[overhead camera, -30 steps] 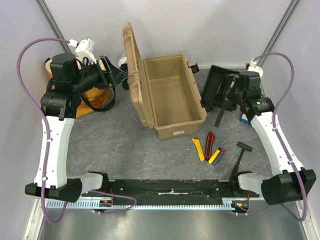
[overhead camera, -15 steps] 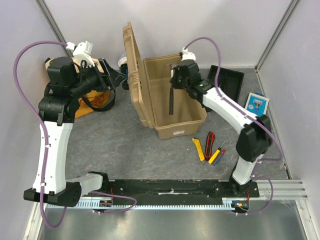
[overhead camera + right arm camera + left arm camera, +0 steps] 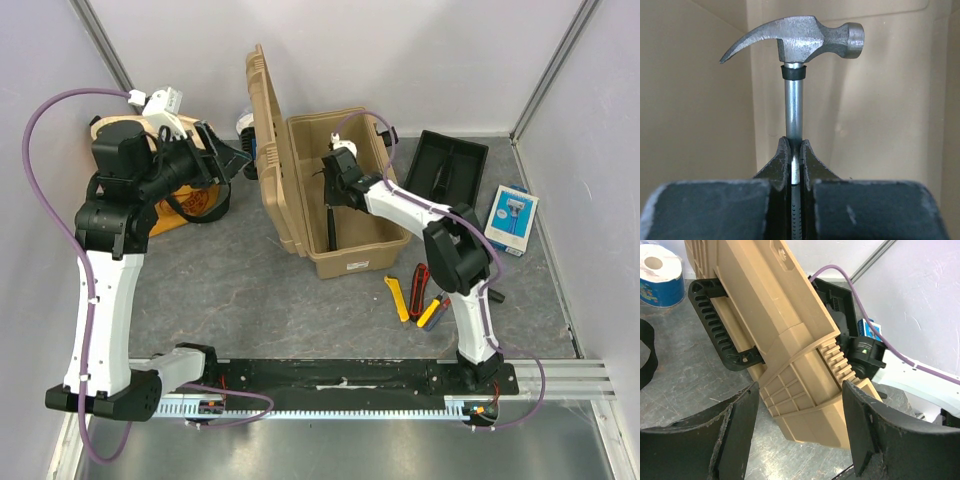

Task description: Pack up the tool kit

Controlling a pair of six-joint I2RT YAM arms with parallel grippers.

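Cutters (image 3: 419, 277) and screwdrivers (image 3: 436, 306) wait on the counter (image 3: 250, 290). The right end effector (image 3: 795, 150), clamped on a hammer (image 3: 800, 37), has swung from the black tray (image 3: 445, 170) into the open toolbox (image 3: 350, 262). The left end effector (image 3: 800, 395) gapes beside the lid (image 3: 765, 305).

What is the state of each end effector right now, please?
The left end effector is open, holding nothing.
The right end effector is closed on the hammer, inside the toolbox.
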